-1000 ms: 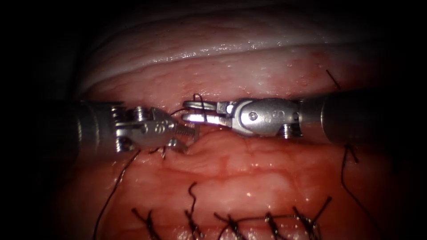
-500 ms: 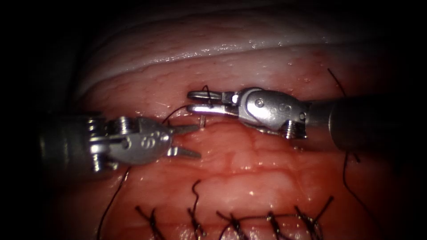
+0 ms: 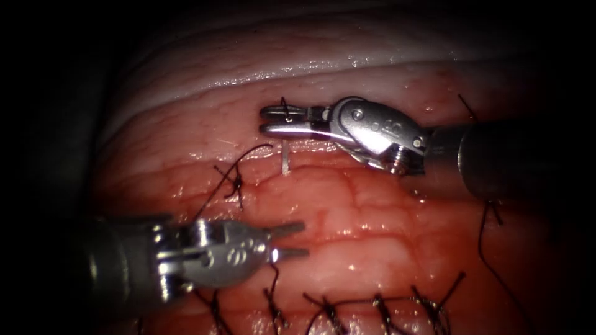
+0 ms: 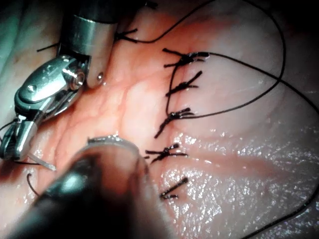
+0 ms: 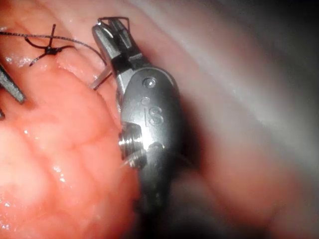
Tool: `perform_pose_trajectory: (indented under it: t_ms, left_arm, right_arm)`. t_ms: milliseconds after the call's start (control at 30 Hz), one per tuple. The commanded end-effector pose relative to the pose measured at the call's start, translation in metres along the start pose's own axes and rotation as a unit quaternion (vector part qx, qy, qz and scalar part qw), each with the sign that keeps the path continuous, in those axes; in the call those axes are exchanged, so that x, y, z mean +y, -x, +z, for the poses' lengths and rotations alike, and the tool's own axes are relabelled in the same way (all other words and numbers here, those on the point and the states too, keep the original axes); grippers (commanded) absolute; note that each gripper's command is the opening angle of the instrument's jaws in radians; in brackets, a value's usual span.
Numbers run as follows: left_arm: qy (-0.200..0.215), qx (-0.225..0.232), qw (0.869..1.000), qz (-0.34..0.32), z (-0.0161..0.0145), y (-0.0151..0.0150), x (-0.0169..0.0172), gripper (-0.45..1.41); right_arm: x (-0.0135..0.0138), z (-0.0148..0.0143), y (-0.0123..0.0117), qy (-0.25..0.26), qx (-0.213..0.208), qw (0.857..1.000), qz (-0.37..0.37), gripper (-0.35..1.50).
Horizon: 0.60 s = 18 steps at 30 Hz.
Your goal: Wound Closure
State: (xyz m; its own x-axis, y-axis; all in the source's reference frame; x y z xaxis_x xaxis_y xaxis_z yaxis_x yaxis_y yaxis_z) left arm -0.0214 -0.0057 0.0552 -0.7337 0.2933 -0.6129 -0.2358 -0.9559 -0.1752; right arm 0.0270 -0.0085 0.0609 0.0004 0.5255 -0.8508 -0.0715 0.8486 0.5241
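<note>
Nearest us, the row of finished stitches [image 3: 372,307] runs along the front of the tissue [image 3: 372,229], cut ends standing up dark.

Just behind it is the left tool [image 3: 290,241]. Its jaws are parted and grasp nothing. Shaft comes in low from the left, wrist straight, tips pointing right. Compared with a second ago it has dropped back from the needle towards us.

Further in, a fresh knot [image 3: 236,180] sits on the tissue, left of the needle. The thread [image 3: 251,151] arcs from the knot up towards the right tool.

Then the needle [image 3: 284,158]: a short bright length hangs straight down from the right tool [image 3: 266,120]. We cannot tell where along its curve it is held. We also cannot tell whether its lower end touches the tissue or stops just above it.

The right tool's jaws are clenched on the needle, with a turn of thread lying over them. Shaft enters from the right, wrist bent so the jaws lie level, pointing left. It has risen over the last second.

Judgement for the lift: keep it slow, with the grip firm so the needle does not swivel. We should watch the thread at the knot for snagging or a tug on the tissue, and keep the left tool clear of the strand.

Farthest, a pale tissue ridge [image 3: 279,68]
</note>
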Motion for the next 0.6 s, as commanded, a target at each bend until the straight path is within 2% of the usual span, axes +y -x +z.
perform_pose_trajectory:
  t_ms: [33, 300, 433, 600]
  left_arm:
    - [0.005, -0.003, 1.0, 0.004, 0.0012, 0.0003, 0.0, -0.06]
    - [0.013, -0.012, 1.0, 0.008, 0.0008, 0.0018, 0.0008, -0.06]
    - [0.014, -0.016, 1.0, 0.005, 0.0007, 0.0022, 0.0011, -0.08]
    - [0.021, -0.012, 1.0, 0.004, 0.0018, 0.0025, 0.0014, -0.08]
  right_arm:
    - [0.0002, 0.0011, 0.0003, -0.015, -0.003, 1.0, 0.023, -0.35]
    - [0.0002, 0.0012, 0.0004, -0.031, -0.014, 0.993, 0.116, -0.35]
    - [0.0003, 0.0012, 0.0004, -0.032, -0.015, 0.99, 0.137, -0.35]
    - [0.0004, 0.0014, 0.0004, -0.023, 0.002, 0.984, 0.178, -0.35]
